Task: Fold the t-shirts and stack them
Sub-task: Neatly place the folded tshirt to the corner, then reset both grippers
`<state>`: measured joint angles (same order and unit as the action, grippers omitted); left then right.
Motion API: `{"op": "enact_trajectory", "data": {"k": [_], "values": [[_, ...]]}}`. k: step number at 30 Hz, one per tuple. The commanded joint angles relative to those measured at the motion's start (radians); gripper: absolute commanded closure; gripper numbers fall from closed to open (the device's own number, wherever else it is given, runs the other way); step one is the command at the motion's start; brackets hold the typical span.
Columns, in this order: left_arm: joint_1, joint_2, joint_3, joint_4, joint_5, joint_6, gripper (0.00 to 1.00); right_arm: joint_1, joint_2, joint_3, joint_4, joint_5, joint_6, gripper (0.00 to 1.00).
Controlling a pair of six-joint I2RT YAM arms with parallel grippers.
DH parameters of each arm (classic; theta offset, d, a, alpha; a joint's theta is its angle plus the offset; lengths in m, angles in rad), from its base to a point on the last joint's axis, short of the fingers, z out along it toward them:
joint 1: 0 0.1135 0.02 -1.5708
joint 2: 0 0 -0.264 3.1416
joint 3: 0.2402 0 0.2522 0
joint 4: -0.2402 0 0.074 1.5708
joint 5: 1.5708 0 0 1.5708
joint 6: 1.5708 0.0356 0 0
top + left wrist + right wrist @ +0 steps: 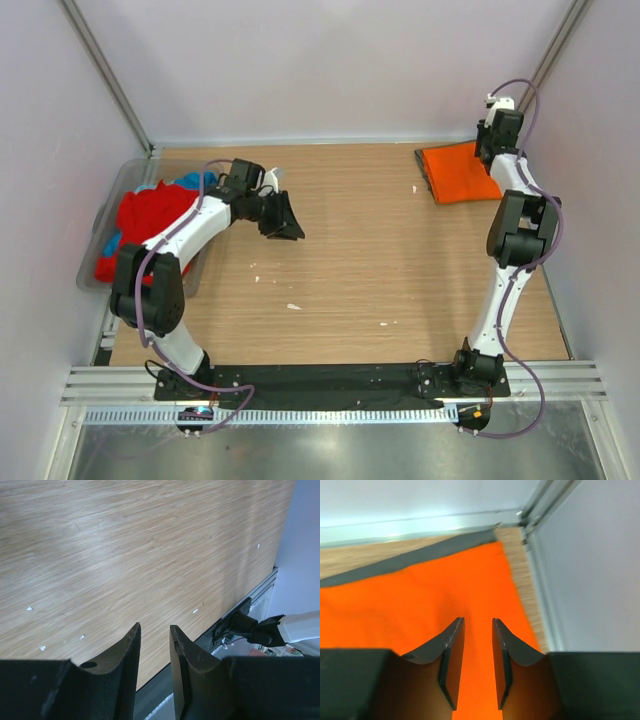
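Tabletop (pixel 350 250): grey shirt (pixel 420 555) beneath orange shirt (pixel 445 595)

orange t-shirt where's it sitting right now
In the top view the orange t-shirt lies folded at the far right corner of the table, over a dark grey cloth whose edge shows beside it, with the right gripper poised over it.

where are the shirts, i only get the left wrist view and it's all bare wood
observer: a red shirt and a blue shirt sit crumpled in the clear tub at the table's left edge.
operator: anything folded
observer: an orange shirt lies flat in the far right corner, on dark grey cloth.
operator: what's the right arm doing
observer: the right arm's fingers are over that orange shirt, slightly apart, nothing between them.
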<state>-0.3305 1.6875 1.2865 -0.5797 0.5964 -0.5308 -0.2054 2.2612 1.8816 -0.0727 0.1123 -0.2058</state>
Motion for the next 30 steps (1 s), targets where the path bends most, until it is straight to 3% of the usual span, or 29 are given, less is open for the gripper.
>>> {"op": "enact_trajectory", "data": {"k": [1,7,17,25,30], "values": [[0.005,-0.031,-0.009,0.056,0.06,-0.026,0.69,0.015,-0.129,-0.035,-0.05,-0.162,0.106,0.66],[0.005,-0.049,-0.012,0.058,0.062,-0.028,0.69,0.069,-0.254,-0.199,-0.154,-0.18,0.203,0.77],[0.005,-0.083,-0.016,0.06,0.066,-0.029,0.69,0.149,-0.37,-0.502,-0.136,-0.175,0.315,0.78],[0.005,-0.087,-0.001,0.034,0.025,-0.02,0.68,0.166,-0.328,-0.547,-0.104,-0.14,0.302,0.79],[0.005,-0.098,0.042,0.006,0.002,-0.017,0.69,0.19,-0.402,-0.552,-0.177,-0.154,0.298,0.8]]}}
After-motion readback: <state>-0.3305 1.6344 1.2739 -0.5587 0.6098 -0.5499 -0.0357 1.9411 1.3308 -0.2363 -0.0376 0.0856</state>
